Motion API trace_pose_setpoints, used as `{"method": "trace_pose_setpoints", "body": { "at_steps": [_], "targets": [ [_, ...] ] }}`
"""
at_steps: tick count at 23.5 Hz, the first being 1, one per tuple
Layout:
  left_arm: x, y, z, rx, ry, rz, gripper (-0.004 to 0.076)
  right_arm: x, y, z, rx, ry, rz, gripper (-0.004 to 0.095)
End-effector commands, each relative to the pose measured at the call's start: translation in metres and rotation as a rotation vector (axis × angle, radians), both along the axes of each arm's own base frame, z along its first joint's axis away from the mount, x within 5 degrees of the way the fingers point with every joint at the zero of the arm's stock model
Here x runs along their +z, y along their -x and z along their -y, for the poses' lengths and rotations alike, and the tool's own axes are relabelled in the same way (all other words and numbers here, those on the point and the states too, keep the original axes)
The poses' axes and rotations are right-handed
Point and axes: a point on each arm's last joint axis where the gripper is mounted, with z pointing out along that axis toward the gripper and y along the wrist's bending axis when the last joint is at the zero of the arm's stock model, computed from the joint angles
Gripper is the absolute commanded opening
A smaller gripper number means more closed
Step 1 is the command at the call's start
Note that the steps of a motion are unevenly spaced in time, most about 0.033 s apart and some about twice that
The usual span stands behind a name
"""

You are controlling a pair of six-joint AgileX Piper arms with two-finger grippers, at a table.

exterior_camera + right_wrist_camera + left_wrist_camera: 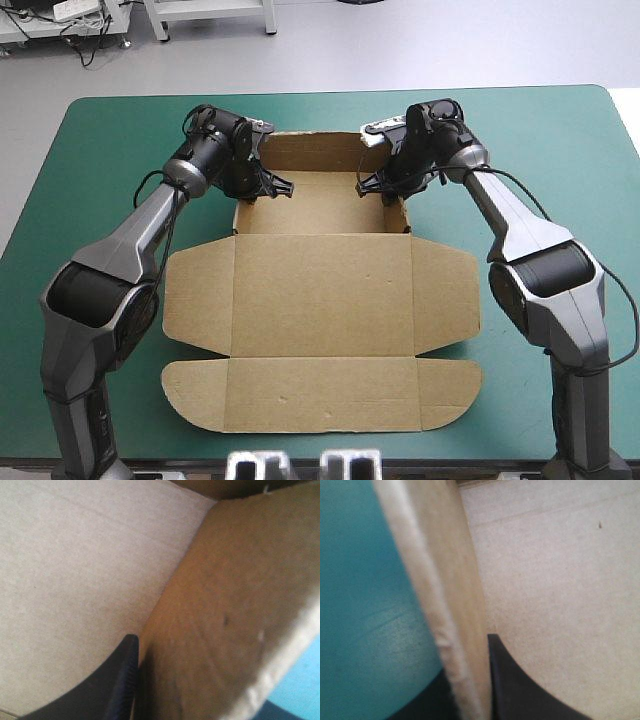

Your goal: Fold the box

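The brown box [320,300], a cut sheet of corrugated board, is lying in the middle of the teal-green desk [100,150] with its far part partly raised. A back wall is standing along the far side and a short side wall is rising at each end of it, while the wide middle panel, its two rounded side flaps and the long lid strip nearest the robot are lying flat. The left gripper [268,188] is reaching down at the left side wall and the right gripper [382,186] at the right side wall, the two facing each other across the far panel. From above, the wrists are covering the fingertips, so the grasp is not showing there. In the left wrist view the left gripper [465,685] is clamping the wall, whose pale cut edge is running up between its black fingers [520,695]. One finger is pressing on the inner face beside the box floor, and the other is showing only as a dark sliver on the teal-green side, mostly hidden behind the board. In the right wrist view the right gripper [200,690] is gripping its wall likewise, one black finger [107,685] lying against the inner face and the outer one cut off to a dark patch beyond the board's edge. Whether the side walls are tucked into the back wall cannot be told.
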Motion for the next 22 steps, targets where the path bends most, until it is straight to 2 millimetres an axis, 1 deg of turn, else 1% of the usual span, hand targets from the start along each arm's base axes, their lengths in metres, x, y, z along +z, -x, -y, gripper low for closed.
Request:
{"method": "trace_pose_setpoints", "body": {
  "at_steps": [1,5,7,11,13,14,15,16,17,18,19,20,21,22],
  "targets": [
    [0.027,0.009,0.022,-0.045,0.131,0.045,-0.001,0.035,0.014,-0.013,0.032,-0.08,0.058,-0.0023],
    [0.013,0.006,0.026,-0.063,0.131,0.007,-0.001,0.032,0.013,-0.011,0.031,-0.048,0.057,-0.0023],
    [0.01,0.004,0.026,-0.06,0.131,-0.002,-0.001,0.032,0.013,-0.01,0.031,-0.04,0.055,-0.0024],
    [0.009,0.006,0.025,-0.065,0.123,-0.016,-0.001,0.031,0.013,-0.005,0.035,0.027,0.061,-0.0017],
    [0.013,0.01,0.023,-0.121,0.095,-0.037,-0.0004,0.036,0.015,-0.003,0.079,0.039,0.084,0.006],
    [0.017,0.012,0.022,-0.167,0.083,-0.031,0.0029,0.043,0.017,-0.003,0.082,0.034,0.097,0.0173],
    [0.02,0.013,0.022,-0.176,0.082,-0.025,0.0059,0.045,0.017,-0.002,0.082,0.032,0.102,0.0233],
    [0.026,0.016,0.019,-0.187,0.075,-0.027,0.0151,0.049,0.019,-0.002,0.082,0.028,0.112,0.0401],
    [0.027,0.016,0.018,-0.185,0.071,-0.023,0.02,0.052,0.02,-0.001,0.079,0.025,0.116,0.0507],
    [0.032,0.017,0.015,-0.179,0.076,-0.011,0.0338,0.056,0.02,0.002,0.046,0.02,0.123,0.0694],
    [0.035,0.018,0.015,-0.168,0.081,-0.007,0.0395,0.058,0.021,0.003,0.031,0.014,0.124,0.0749],
    [0.039,0.019,0.012,-0.168,0.067,0.008,0.0515,0.063,0.022,0.004,0.018,0.007,0.131,0.0826],
    [0.042,0.02,0.01,-0.149,0.059,0.02,0.0561,0.067,0.024,0.005,0.017,0.003,0.14,0.0835],
    [0.046,0.021,0.009,-0.149,0.052,0.032,0.0575,0.071,0.026,0.006,0.017,0.0,0.148,0.0835]
  ]
}}
